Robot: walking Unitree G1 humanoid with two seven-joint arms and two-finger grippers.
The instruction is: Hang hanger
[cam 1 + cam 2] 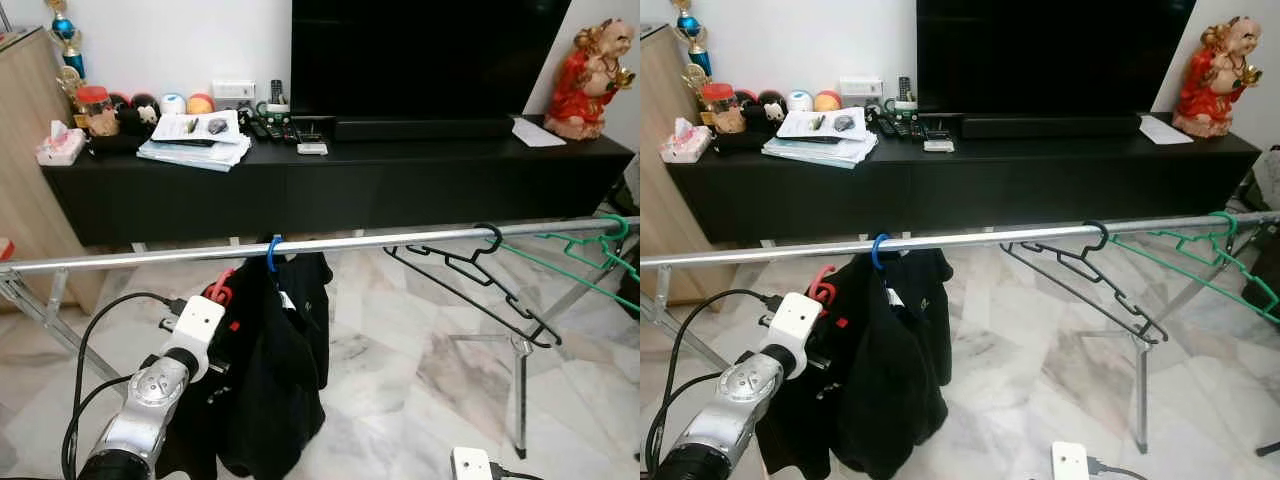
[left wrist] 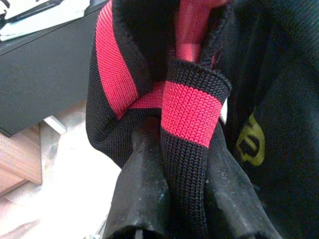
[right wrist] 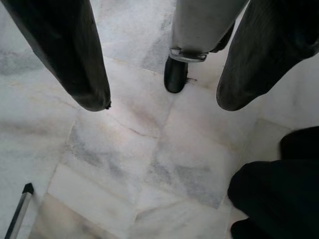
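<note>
A red hanger [image 1: 222, 290] carrying a black garment with a black-and-red knit collar [image 2: 192, 109] hangs just below the silver rail [image 1: 400, 240], its hook off the rail. My left gripper [image 2: 187, 164] is shut on that collar at the hanger's neck, with its fingers [image 2: 142, 189] pressed on either side. To its right a blue hanger [image 1: 272, 252] hooks over the rail with a black jacket [image 1: 295, 340] on it. My right gripper [image 3: 159, 99] hangs low, open and empty, pointing at the marble floor.
An empty black hanger [image 1: 470, 270] and a green hanger [image 1: 590, 255] hang further right on the rail. The rack's leg [image 1: 518, 390] stands at the right. Behind are a black TV cabinet [image 1: 400, 180], a red figurine [image 1: 590, 80] and a wooden cupboard [image 1: 25, 200].
</note>
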